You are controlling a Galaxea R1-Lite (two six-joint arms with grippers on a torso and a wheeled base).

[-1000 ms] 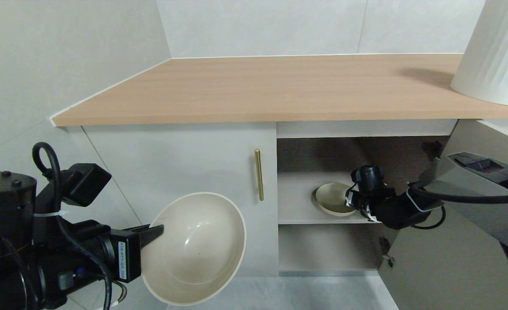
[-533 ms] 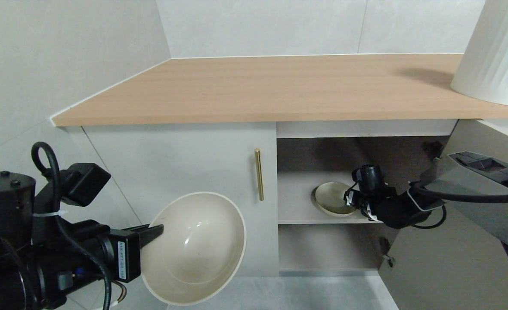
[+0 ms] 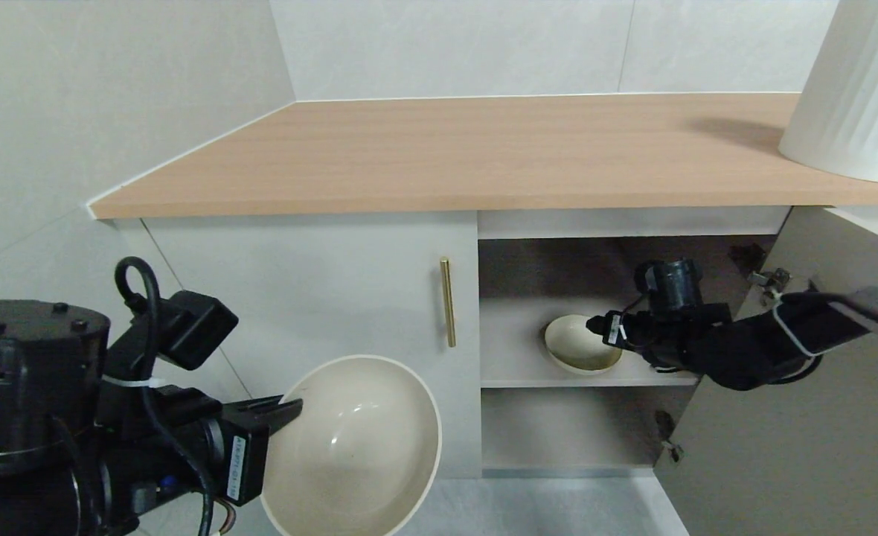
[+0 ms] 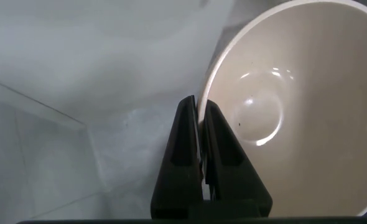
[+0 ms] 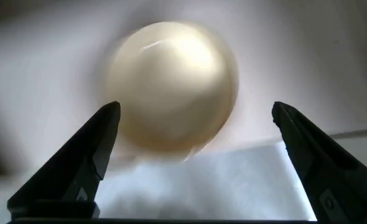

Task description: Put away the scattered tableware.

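The left gripper (image 3: 292,414) pinches the big bowl (image 3: 357,447). The right gripper (image 3: 597,325) has open jaws near the small bowl (image 3: 579,350).

The middle shelf (image 3: 513,350) of the open cabinet carries a small cream bowl (image 3: 582,356), which lies just ahead of the right gripper (image 3: 601,326) and its spread fingers. Above that gripper, the wooden countertop (image 3: 446,149) bears a white ribbed vessel (image 3: 856,97), off to the gripper's right.
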